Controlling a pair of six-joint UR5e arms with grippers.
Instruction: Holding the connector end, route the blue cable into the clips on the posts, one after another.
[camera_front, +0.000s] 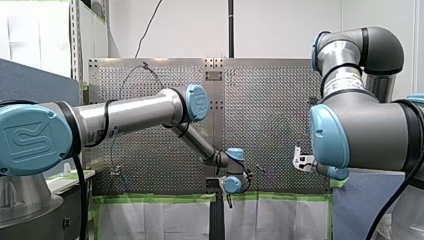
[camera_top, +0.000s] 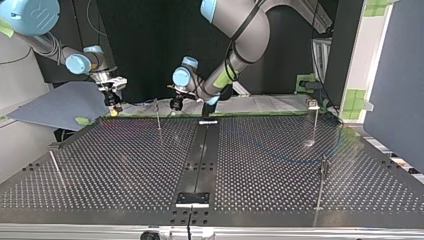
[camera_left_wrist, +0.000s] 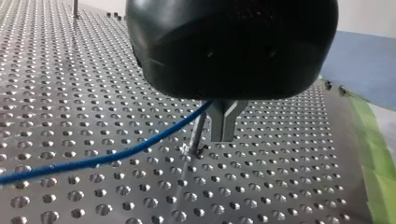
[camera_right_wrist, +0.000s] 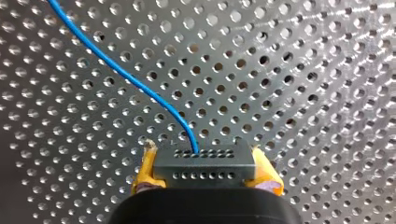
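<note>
The one mark I can read is the Universal Robots emblem, a stylised UR. It is moulded on 2 blue covers of the left arm in the front view: the big joint cap (camera_front: 30, 140) nearest the camera and the smaller cap (camera_front: 198, 102) at the elbow. A pale sticker (camera_front: 344, 82) on the right arm carries print too small to read.

We have open bench (camera_top: 125, 160) mid-board. Obstacles: thin post (camera_left_wrist: 198, 133) just beside our left pincer (camera_left_wrist: 224, 139), slack blue cable (camera_left_wrist: 121, 150) crossing low there, more posts (camera_top: 320, 182) near the edges.
</note>
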